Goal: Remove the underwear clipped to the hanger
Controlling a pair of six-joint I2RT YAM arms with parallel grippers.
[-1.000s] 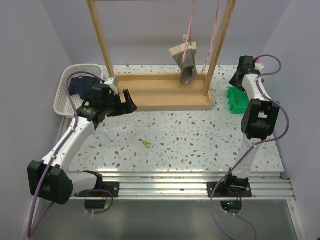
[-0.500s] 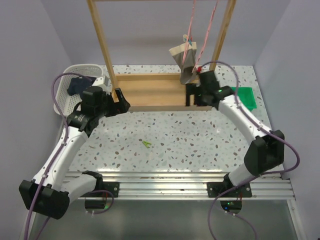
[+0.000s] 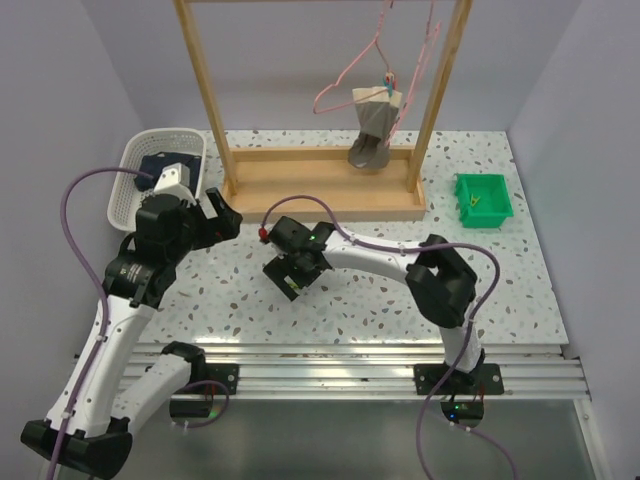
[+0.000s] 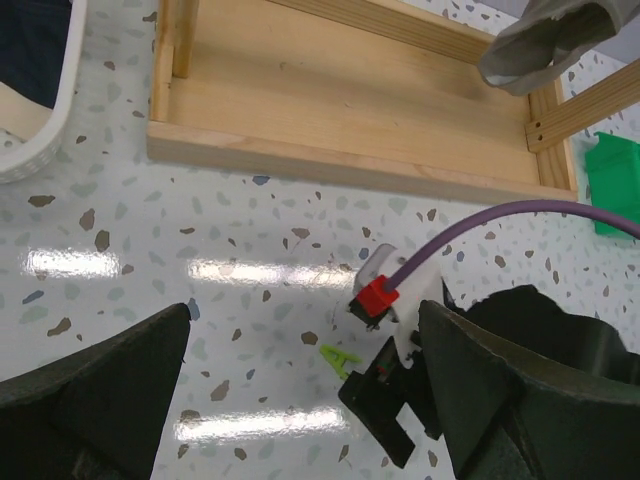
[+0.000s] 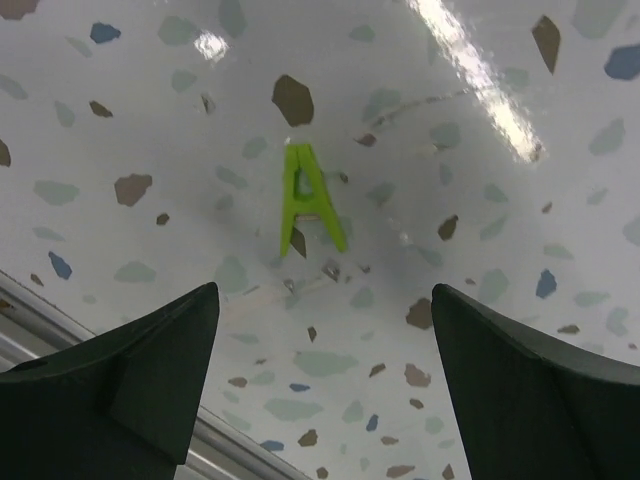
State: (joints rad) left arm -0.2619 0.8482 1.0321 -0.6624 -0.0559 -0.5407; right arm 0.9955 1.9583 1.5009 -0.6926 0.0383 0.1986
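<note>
I see the navy pair, apparently, in the far-left corner basket; the grey pair hangs clipped; my left gripper and right gripper gape empty.

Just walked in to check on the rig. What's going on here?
The right gripper hangs, jaws open, just above a small green clip lying on the table, apparently about to pick it up. The left gripper is open and empty, raised near the white basket, where the navy pair already lies. The grey pair is still clipped to the pink hanger on the wooden rack.
</note>
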